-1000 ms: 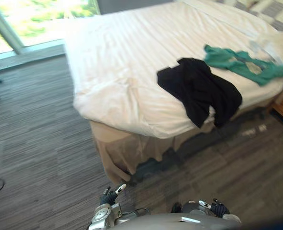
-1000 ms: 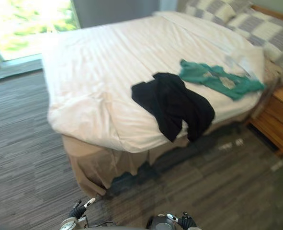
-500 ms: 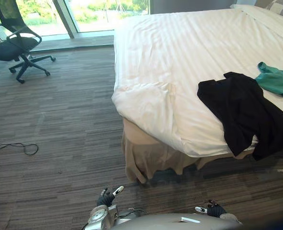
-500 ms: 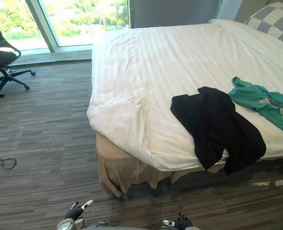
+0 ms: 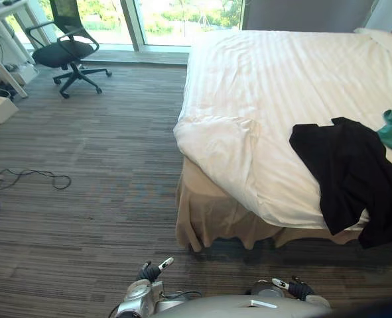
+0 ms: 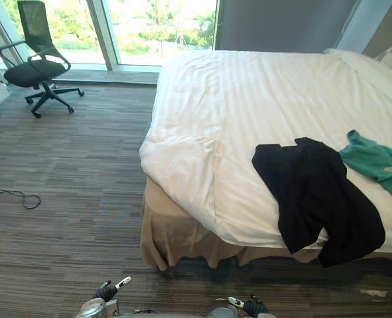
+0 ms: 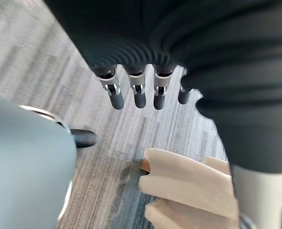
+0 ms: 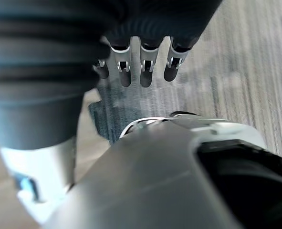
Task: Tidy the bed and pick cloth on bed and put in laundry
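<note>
Black cloth on bed edge, green cloth fuller in R eye view; L hand, R hand slack, empty

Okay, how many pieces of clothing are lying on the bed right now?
2. A black garment drapes over the near edge of the bed; a green garment lies beside it on the robot's right, partly cut off. More may lie out of frame.

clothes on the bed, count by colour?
Black cloth: 1
Green cloth: 1
Total: 2
</note>
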Robot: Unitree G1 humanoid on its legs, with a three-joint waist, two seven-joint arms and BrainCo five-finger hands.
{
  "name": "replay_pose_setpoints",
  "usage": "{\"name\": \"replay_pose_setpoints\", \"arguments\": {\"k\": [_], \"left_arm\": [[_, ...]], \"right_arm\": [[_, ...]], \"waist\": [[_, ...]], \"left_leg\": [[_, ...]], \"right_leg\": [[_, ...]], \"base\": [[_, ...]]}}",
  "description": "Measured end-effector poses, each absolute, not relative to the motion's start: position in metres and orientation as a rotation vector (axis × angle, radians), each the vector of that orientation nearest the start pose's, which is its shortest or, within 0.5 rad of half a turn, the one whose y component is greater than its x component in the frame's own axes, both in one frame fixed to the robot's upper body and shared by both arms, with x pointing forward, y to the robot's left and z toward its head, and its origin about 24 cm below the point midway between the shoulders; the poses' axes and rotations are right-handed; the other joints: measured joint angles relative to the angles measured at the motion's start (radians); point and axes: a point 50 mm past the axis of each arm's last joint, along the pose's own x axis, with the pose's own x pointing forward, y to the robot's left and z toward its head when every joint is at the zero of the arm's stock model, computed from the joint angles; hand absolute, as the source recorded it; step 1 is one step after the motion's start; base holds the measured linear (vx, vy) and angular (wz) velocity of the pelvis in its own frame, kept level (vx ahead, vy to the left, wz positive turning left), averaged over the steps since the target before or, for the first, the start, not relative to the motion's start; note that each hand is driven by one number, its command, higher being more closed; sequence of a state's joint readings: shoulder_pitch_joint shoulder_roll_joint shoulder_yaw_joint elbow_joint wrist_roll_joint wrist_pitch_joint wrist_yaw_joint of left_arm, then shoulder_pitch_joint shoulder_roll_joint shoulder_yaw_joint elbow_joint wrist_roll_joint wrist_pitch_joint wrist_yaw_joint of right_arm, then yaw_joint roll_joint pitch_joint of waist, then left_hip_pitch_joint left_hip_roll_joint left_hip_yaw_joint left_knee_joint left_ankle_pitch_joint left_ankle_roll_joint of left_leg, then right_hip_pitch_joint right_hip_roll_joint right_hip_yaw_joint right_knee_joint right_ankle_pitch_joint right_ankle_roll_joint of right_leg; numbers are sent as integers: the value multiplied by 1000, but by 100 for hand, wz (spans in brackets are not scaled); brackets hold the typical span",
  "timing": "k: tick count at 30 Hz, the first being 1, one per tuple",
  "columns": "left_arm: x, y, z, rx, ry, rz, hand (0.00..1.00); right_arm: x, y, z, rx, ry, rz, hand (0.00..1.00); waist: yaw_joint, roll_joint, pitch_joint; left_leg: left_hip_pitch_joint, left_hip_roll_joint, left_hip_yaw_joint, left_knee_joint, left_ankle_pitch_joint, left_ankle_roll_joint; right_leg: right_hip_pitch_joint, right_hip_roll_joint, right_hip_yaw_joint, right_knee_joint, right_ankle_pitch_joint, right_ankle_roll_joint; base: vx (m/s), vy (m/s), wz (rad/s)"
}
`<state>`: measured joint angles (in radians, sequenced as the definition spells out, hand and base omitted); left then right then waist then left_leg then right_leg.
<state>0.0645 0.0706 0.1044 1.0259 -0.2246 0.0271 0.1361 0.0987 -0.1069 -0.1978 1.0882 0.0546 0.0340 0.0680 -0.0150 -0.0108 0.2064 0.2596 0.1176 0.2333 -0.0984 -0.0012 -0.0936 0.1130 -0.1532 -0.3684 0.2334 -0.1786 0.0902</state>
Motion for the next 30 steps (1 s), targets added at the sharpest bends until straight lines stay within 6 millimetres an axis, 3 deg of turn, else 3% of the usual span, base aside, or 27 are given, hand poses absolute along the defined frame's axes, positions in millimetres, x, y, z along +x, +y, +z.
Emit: {"name": "replay_pose_setpoints", "arguments": {"k": [5,10,13,15,18,23,26,28,30], "left_arm": [[93,206,-159,-175,1063,531,0],[89,222,-154,-200,997,754,0],[99,256,-137,-237,849,958,0],[113,293,-112,-235,669,1069,0],[131,331,-78,-213,445,1128,0],[157,351,-33,-145,178,1073,0],[181,364,-4,-37,105,991,0],[205,376,27,49,33,876,0],[220,374,45,89,-19,759,0]], "right_arm": [[73,-207,-167,126,1205,-221,0],[66,-206,-168,148,1249,-224,0],[65,-210,-168,172,1263,-233,0],[62,-215,-168,199,1275,-244,0],[61,-228,-165,218,1279,-265,0],[62,-239,-162,252,1265,-299,0],[61,-239,-162,273,1258,-304,0],[61,-239,-162,282,1259,-307,0],[60,-240,-162,304,1255,-325,0]], "waist": [[9,-23,-15],[9,-23,-25],[10,-10,-28],[9,2,-35],[10,25,-39],[16,38,-48],[26,35,-50],[26,34,-52],[26,41,-52]], "left_leg": [[-5,21,4,-3,-1,-6],[-27,10,2,1,-2,-6],[-32,2,-2,1,-2,-5],[-35,-2,-21,1,-1,-5],[-38,-3,-26,1,-1,-4],[-51,-1,-37,1,1,-2],[-49,3,-32,1,1,-2],[-45,4,-20,1,1,-2],[-32,2,10,1,1,-2]], "right_leg": [[34,38,-4,-96,34,6],[43,44,-4,-146,84,-5],[54,40,-16,-166,96,-6],[62,37,-32,-169,96,-6],[68,36,-42,-178,96,-5],[67,39,-58,-185,96,-4],[69,42,-55,-185,97,-5],[68,44,-46,-185,99,-9],[68,44,-25,-184,105,-18]], "base": [[-15,-23,-1],[61,29,2],[32,38,12],[10,20,20],[-20,13,11],[-17,5,9],[-5,5,-2],[-14,19,-10],[-10,39,-28]]}}
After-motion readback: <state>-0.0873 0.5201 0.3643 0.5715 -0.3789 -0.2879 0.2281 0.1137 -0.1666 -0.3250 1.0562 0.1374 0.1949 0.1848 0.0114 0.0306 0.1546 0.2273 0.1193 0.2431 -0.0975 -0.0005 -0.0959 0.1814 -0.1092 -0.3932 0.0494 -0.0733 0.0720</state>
